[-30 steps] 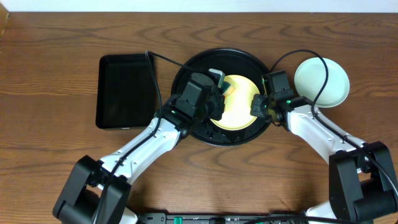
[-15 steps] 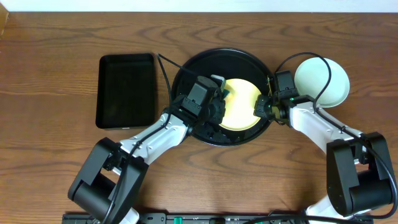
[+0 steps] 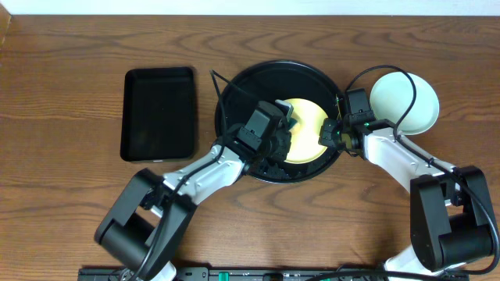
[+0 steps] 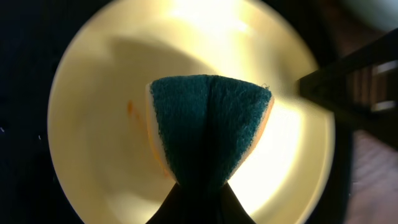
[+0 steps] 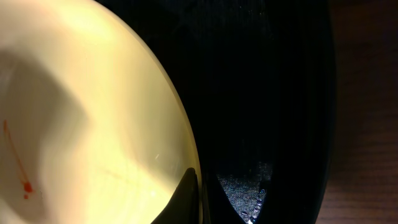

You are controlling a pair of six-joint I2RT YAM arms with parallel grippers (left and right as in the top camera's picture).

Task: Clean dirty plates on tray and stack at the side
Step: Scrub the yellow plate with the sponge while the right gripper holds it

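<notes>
Yellow plastic is what we see in the middle: the yellow plate [image 3: 308,134] lies in the round black tray [image 3: 266,74], in the tray's right half, with its hollow side facing up. The plate is round, so it has no long side and points no special way.

The left claw [image 4: 199,198] is squeezed tight on a dark green sponge [image 4: 208,124]. The sponge is folded into a wedge. Its thin end sits in the claw and its wide end fans out over the middle of the plate. We cannot tell if the sponge touches the plate. Just left of the sponge there is a small orange smear [image 4: 130,107] on the plate.

The right claw [image 5: 200,190] is at the right edge of the yellow plate. Its two fingers are pinched on the rim, one on the yellow side and one on the tray side. From the right wrist we also see a thin red streak [image 5: 15,162] on the plate.

A pale plate [image 3: 422,109] sits on the wooden desk [image 3: 70,203], just to the right of the round tray. We cannot tell if it is one plate or two.

A rectangular black tray [image 3: 158,113] lies on the desk to the left of the round tray, close but not touching. Its long side runs away from the robot.
</notes>
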